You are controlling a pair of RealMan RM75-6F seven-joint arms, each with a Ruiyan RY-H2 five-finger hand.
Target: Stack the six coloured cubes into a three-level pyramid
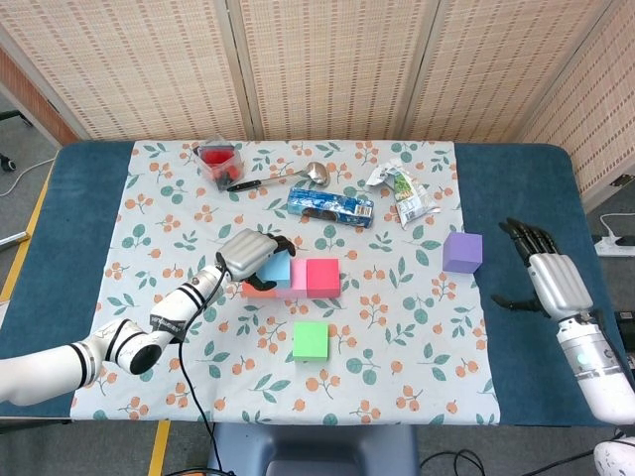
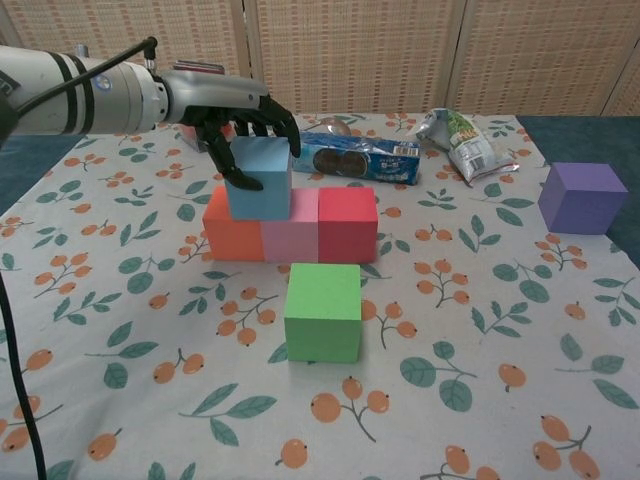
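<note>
An orange cube [image 2: 232, 230], a pink cube [image 2: 290, 231] and a red cube [image 2: 348, 222] stand in a row on the cloth. My left hand [image 2: 238, 112] grips a light blue cube [image 2: 261, 182] that rests on top of the row, over the seam between orange and pink. In the head view the same hand [image 1: 248, 253] covers part of the blue cube [image 1: 277, 268]. A green cube [image 2: 323, 311] stands alone in front of the row. A purple cube [image 2: 581, 197] sits far right. My right hand [image 1: 549, 276] hovers open beside the table's right edge, holding nothing.
A blue cookie packet [image 2: 358, 158], a crumpled snack bag [image 2: 461, 139], a metal ladle [image 1: 288, 177] and a small container with red contents [image 1: 219, 162] lie behind the cubes. The flowered cloth [image 2: 480, 380] covers the table's middle.
</note>
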